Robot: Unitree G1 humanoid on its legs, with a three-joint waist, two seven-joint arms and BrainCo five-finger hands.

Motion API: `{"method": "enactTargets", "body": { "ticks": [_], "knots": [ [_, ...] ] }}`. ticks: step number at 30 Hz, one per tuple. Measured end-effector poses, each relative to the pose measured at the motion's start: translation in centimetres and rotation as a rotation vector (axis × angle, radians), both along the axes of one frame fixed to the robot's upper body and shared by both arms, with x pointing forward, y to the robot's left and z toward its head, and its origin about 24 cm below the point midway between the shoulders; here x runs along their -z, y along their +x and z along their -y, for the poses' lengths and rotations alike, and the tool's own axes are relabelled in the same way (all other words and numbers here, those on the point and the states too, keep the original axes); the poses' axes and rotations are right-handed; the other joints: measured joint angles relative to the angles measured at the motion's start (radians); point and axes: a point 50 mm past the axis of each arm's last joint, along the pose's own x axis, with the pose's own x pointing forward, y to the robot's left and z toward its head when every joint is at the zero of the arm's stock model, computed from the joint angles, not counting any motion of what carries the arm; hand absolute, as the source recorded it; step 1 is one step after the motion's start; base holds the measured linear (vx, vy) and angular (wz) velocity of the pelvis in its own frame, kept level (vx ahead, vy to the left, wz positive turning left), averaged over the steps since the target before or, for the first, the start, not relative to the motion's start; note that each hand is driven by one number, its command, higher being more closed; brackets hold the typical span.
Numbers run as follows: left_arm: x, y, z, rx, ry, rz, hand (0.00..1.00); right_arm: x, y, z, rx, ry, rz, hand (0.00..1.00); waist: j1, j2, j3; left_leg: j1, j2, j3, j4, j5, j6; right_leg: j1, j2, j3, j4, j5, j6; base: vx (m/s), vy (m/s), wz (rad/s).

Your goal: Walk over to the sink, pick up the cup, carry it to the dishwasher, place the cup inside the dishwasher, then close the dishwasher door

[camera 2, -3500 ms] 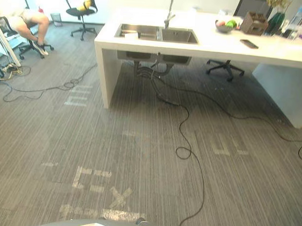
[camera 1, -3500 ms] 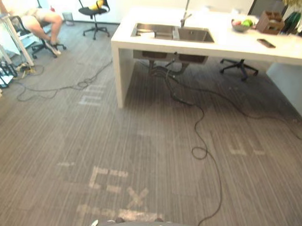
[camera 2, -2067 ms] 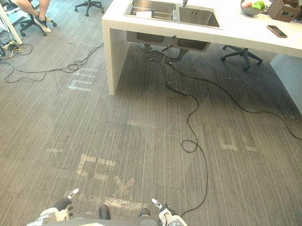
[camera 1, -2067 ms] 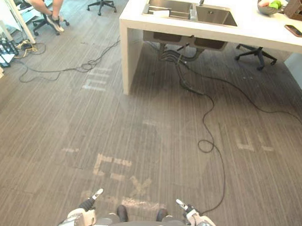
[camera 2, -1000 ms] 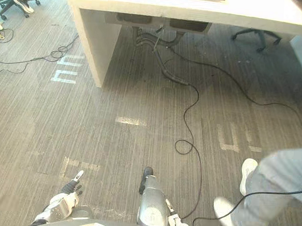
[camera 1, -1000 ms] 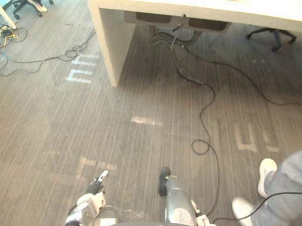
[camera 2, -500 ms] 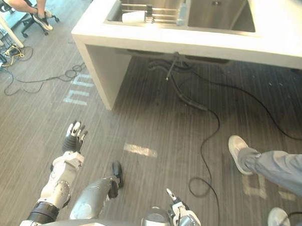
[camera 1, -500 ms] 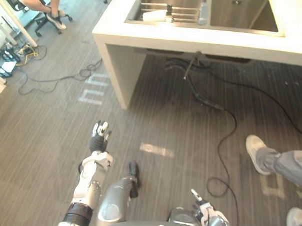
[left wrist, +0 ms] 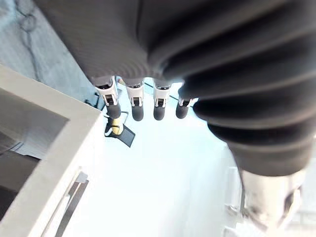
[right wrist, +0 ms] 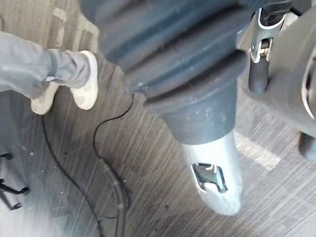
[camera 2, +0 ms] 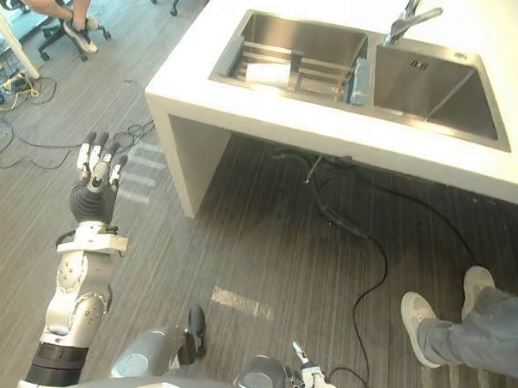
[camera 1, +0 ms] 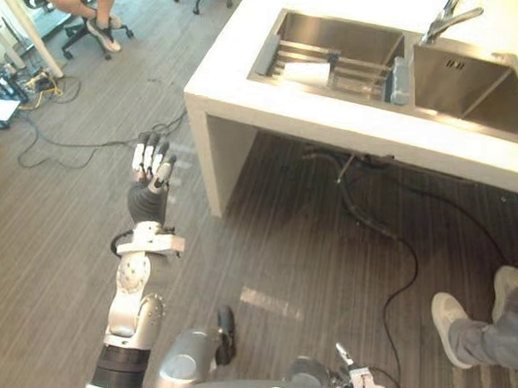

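**Whites, greys and steel**

The counter (camera 1: 213, 96) is plain white, the sink (camera 2: 437, 88) steel-grey, the cup (camera 2: 268, 73) in it white. The carpet (camera 1: 59, 237) runs in fine grey stripes with pale markings, crossed by black cables (camera 2: 328, 217). A person's trousers (camera 2: 494, 329) are grey, the shoes (camera 2: 417, 318) white. The left hand (camera 1: 146, 199): silver fingers, dark tips, dark ribbed cover.

The right hand (camera 2: 309, 381) is cut off at the lower edge.

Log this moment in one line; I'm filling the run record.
stage: near sink, pickup not begun | cup: on its side in left basin | left hand: raised, open, empty | right hand: low
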Motion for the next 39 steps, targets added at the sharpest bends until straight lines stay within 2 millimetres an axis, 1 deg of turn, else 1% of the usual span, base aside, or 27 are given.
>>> {"method": "enactTargets", "body": {
  "ticks": [1,2,3,4,5,6,7,8,9,10,11,12,13,14,15,17,19,20,21,27,31,34,35,36,37,38,39],
  "knots": [
    [0.0,0.0,0.0,-0.003,0.008,0.001,0.0,-0.1,0.0,0.3,0.004,-0.007,0.001,0.0,-0.006,0.007,-0.002,0.037,0.004,-0.005,-0.025,-0.001,-0.003,-0.029,-0.005,-0.047,-0.02,-0.046,-0.034,0.28,0.032,0.07],
    [-0.1,0.0,-0.1,-0.002,0.01,0.007,0.0,-0.1,-0.1,0.3,0.004,-0.006,0.0,0.0,-0.02,0.015,-0.009,0.073,0.011,-0.026,-0.048,-0.003,-0.021,-0.056,-0.001,-0.106,-0.13,-0.091,-0.063,0.28,0.008,0.22],
    [-0.4,0.1,0.0,0.006,0.017,0.016,0.0,0.0,-0.2,0.1,0.006,-0.003,-0.004,0.0,-0.029,0.019,-0.011,0.087,0.02,-0.038,-0.056,-0.007,-0.025,-0.079,0.009,-0.124,-0.246,-0.102,-0.067,0.26,-0.045,0.38],
    [-0.6,0.3,0.2,0.028,0.028,0.027,0.0,0.1,-0.4,0.1,0.007,0.001,-0.01,0.0,-0.036,0.026,-0.015,0.087,0.035,-0.057,-0.049,-0.017,-0.033,-0.105,0.028,-0.112,-0.391,-0.092,-0.067,0.33,-0.135,0.65],
    [-1.2,0.6,0.6,0.062,0.055,0.049,0.0,0.4,-1.2,-0.4,0.03,0.016,-0.027,0.0,-0.045,0.046,-0.008,0.081,0.074,-0.088,-0.001,-0.048,-0.052,-0.115,0.068,-0.065,-0.615,-0.016,-0.056,0.34,-0.17,0.66],
    [-1.2,0.8,0.6,0.07,0.065,0.052,0.0,0.5,-1.7,-0.6,0.041,0.023,-0.037,0.0,-0.047,0.051,-0.006,0.083,0.089,-0.104,0.024,-0.063,-0.063,-0.114,0.081,-0.054,-0.672,0.02,-0.052,0.3,-0.193,0.73],
    [-1.1,1.0,0.5,0.072,0.084,0.047,0.0,0.8,-2.5,-1.0,0.05,0.037,-0.058,0.0,-0.049,0.052,-0.006,0.093,0.11,-0.119,0.059,-0.084,-0.072,-0.106,0.09,-0.044,-0.719,0.073,-0.048,0.3,-0.285,0.59],
    [-0.9,1.0,0.1,0.07,0.094,0.039,0.0,1.2,-3.8,-2.0,0.047,0.07,-0.097,0.0,-0.049,0.045,-0.009,0.116,0.127,-0.119,0.08,-0.104,-0.092,-0.09,0.096,-0.038,-0.735,0.153,-0.049,0.4,-0.42,0.78],
    [-1.1,0.9,-0.3,0.068,0.095,0.05,0.0,1.9,-5.8,-3.9,0.054,0.133,-0.162,0.0,-0.045,-0.019,-0.046,0.142,0.115,-0.139,0.086,-0.14,-0.132,-0.064,0.103,-0.037,-0.76,0.312,-0.084,0.42,-0.47,0.63],
    [-1.3,0.8,-0.5,0.063,0.1,0.061,0.0,2.0,-6.5,-4.5,0.055,0.151,-0.182,0.0,-0.037,-0.041,-0.064,0.144,0.107,-0.145,0.092,-0.155,-0.149,-0.053,0.098,-0.057,-0.768,0.262,-0.089,0.38,-0.422,0.23],
    [-1.2,0.5,-0.3,0.053,0.067,0.074,0.0,2.0,-6.4,-4.1,0.044,0.141,-0.189,0.0,-0.026,-0.021,-0.073,0.141,0.143,-0.156,0.122,-0.181,-0.174,-0.033,0.132,-0.066,-0.794,0.234,-0.073,0.25,-0.291,-0.2],
    [-1.1,0.3,0.3,0.066,0.046,0.073,0.0,1.9,-6.1,-3.3,0.023,0.112,-0.179,0.0,-0.026,0.031,-0.078,0.121,0.189,-0.166,0.14,-0.198,-0.185,-0.032,0.181,-0.076,-0.826,0.228,-0.088,0.25,-0.267,-0.32],
    [-1.1,0.3,0.6,0.075,0.04,0.073,0.0,1.7,-5.9,-2.8,0.017,0.1,-0.172,0.0,-0.027,0.052,-0.077,0.119,0.203,-0.167,0.137,-0.199,-0.19,-0.033,0.197,-0.084,-0.835,0.226,-0.094,0.2,-0.201,-0.24],
    [-1.1,0.4,0.9,0.087,0.034,0.064,0.0,1.6,-5.5,-2.0,0.019,0.083,-0.165,0.0,-0.035,0.07,-0.074,0.132,0.221,-0.169,0.101,-0.186,-0.197,-0.031,0.224,-0.086,-0.851,0.227,-0.104,0.26,-0.214,-0.25],
    [-1.2,0.4,1.0,0.09,0.029,0.067,0.0,1.5,-5.5,-1.7,0.022,0.078,-0.161,0.0,-0.042,0.089,-0.078,0.169,0.231,-0.166,0.052,-0.167,-0.207,-0.018,0.244,-0.084,-0.86,0.223,-0.112,0.21,-0.157,-0.22],
    [-1.8,0.6,1.3,0.099,0.024,0.092,0.0,1.5,-5.5,-1.6,0.037,0.088,-0.158,0.0,-0.048,0.094,-0.08,0.213,0.244,-0.165,0.0,-0.15,-0.207,0.003,0.267,-0.085,-0.869,0.214,-0.122,0.15,-0.101,-0.17],
    [-2.6,0.6,1.7,0.111,0.026,0.129,0.0,1.4,-5.3,-1.7,0.029,0.098,-0.131,0.0,-0.048,0.1,-0.084,0.224,0.249,-0.159,-0.024,-0.146,-0.213,0.002,0.276,-0.085,-0.877,0.211,-0.122,0.09,-0.052,-0.11],
    [-2.8,0.6,1.7,0.106,0.034,0.133,0.0,1.4,-5.2,-1.6,0.026,0.084,-0.119,0.0,-0.049,0.098,-0.083,0.223,0.248,-0.157,-0.026,-0.145,-0.213,0.002,0.276,-0.085,-0.882,0.212,-0.12,0.05,-0.014,-0.04],
    [-2.8,0.3,1.4,0.05,0.071,0.158,0.0,1.3,-5.1,-2.6,-0.008,0.192,-0.02,0.0,-0.076,0.074,-0.098,0.216,0.195,-0.141,-0.058,-0.127,-0.194,0.063,0.256,-0.085,-1.07,0.335,-0.096,0.0,0.0,0.0],
    [-2.6,0.3,1.4,0.046,0.065,0.15,0.0,1.2,-5.1,-2.5,-0.012,0.188,-0.021,0.0,-0.081,0.077,-0.1,0.223,0.195,-0.138,-0.058,-0.126,-0.194,0.064,0.256,-0.082,-1.067,0.335,-0.096,0.0,0.0,-0.02],
    [-2.0,0.7,1.8,0.076,0.019,0.078,0.0,1.2,-5.3,-2.4,-0.031,0.178,-0.032,0.0,-0.089,0.079,-0.1,0.246,0.186,-0.134,-0.06,-0.123,-0.189,0.065,0.24,-0.069,-1.023,0.317,-0.089,-0.01,0.002,-0.01],
    [-1.0,1.2,2.3,0.123,-0.037,-0.02,0.0,1.3,-5.9,-2.2,-0.018,0.172,-0.041,0.0,-0.107,0.077,-0.1,0.281,0.173,-0.153,-0.08,-0.132,-0.189,0.06,0.203,-0.085,-0.913,0.248,-0.078,-0.06,-0.009,0.27],
    [-0.4,1.5,2.5,0.139,-0.057,-0.064,0.0,1.3,-6.1,-2.1,-0.009,0.166,-0.043,0.0,-0.11,0.069,-0.107,0.294,0.165,-0.165,-0.093,-0.139,-0.187,0.037,0.179,-0.088,-0.836,0.196,-0.083,-0.05,-0.027,0.33],
    [0.0,1.6,2.5,0.143,-0.074,-0.093,0.0,1.3,-6.2,-2.1,-0.005,0.161,-0.041,0.0,-0.112,0.068,-0.107,0.295,0.164,-0.164,-0.09,-0.143,-0.188,0.013,0.158,-0.089,-0.768,0.155,-0.088,-0.03,-0.063,0.27],
    [0.2,1.8,2.5,0.14,-0.081,-0.119,0.0,1.3,-6.2,-2.2,0.004,0.159,-0.037,0.0,-0.114,0.059,-0.112,0.294,0.164,-0.161,-0.085,-0.148,-0.191,-0.015,0.139,-0.091,-0.697,0.11,-0.097,0.0,-0.122,0.28],
    [0.6,2.1,2.5,0.135,-0.103,-0.15,0.0,1.3,-6.1,-2.4,0.007,0.158,-0.037,0.0,-0.119,0.045,-0.119,0.275,0.171,-0.16,-0.055,-0.163,-0.195,-0.047,0.122,-0.093,-0.612,0.052,-0.101,0.04,-0.209,0.41],
    [0.7,2.4,2.3,0.117,-0.119,-0.17,0.0,1.3,-6.2,-2.2,0.009,0.145,-0.047,0.0,-0.132,0.045,-0.123,0.247,0.192,-0.156,-0.002,-0.189,-0.178,-0.067,0.121,-0.103,-0.54,-0.004,-0.108,0.07,-0.224,0.39]
  ]
}}
